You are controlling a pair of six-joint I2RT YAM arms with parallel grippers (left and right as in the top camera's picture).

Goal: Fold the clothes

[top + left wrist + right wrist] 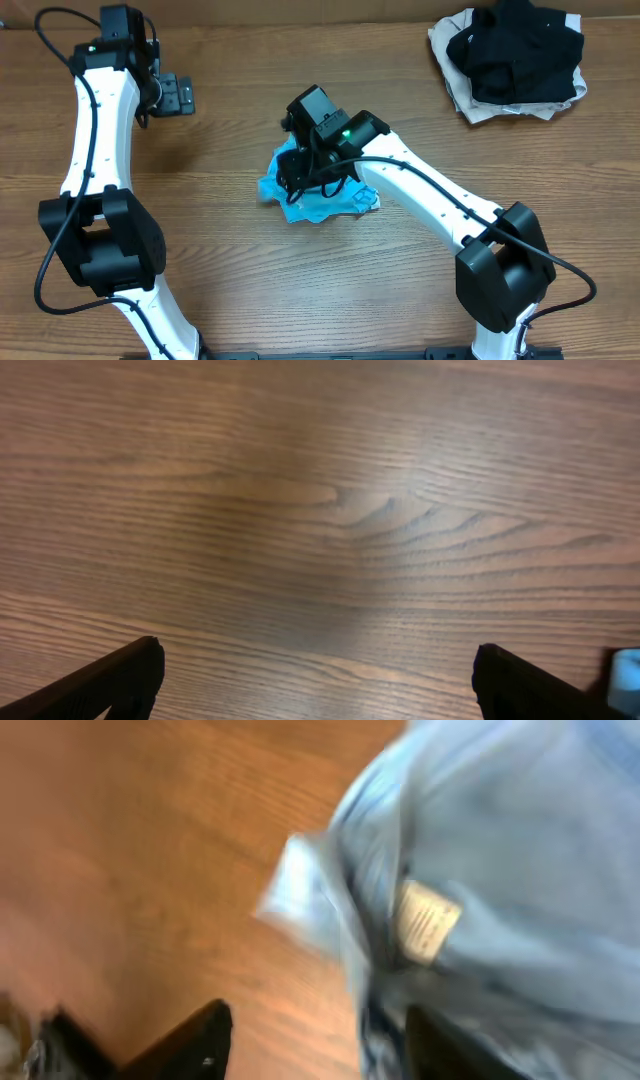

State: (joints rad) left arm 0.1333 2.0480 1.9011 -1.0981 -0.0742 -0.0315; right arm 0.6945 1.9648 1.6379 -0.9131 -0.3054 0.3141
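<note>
— Whereabouts of the light sky-blue cotton T-shirt (325, 205)?

— Crumpled in a loose heap near the middle of the brown wood-grain table (230, 290), partly hidden from overhead beneath the wrist of the white-and-black right arm (430, 195). Not folded yet, not laid flat.

— And the right gripper (318, 1015)?

— Down directly over that heap. Hard to read from above, with the wrist in the way. From its own camera, through heavy blur: black fingers (190, 1040) parted, with bare wood in the gap on the left and blue cloth crowding in from the right, up against the right-hand finger. No pinch on the cloth, so far as the blur allows. Also a small white sewn-in label (428, 920) on one fold of the fabric, print unreadable.

— Left gripper (318, 650)?

— Spread as wide as can be, holding nothing, above bare wood toward the table's far left. Well apart from the T-shirt.

— Anything else on the table?

— A crumpled black garment (515, 50) piled on top of a beige, cream-coloured garment (465, 105), off in the far right corner. Well apart from the blue heap and from both grippers.
</note>
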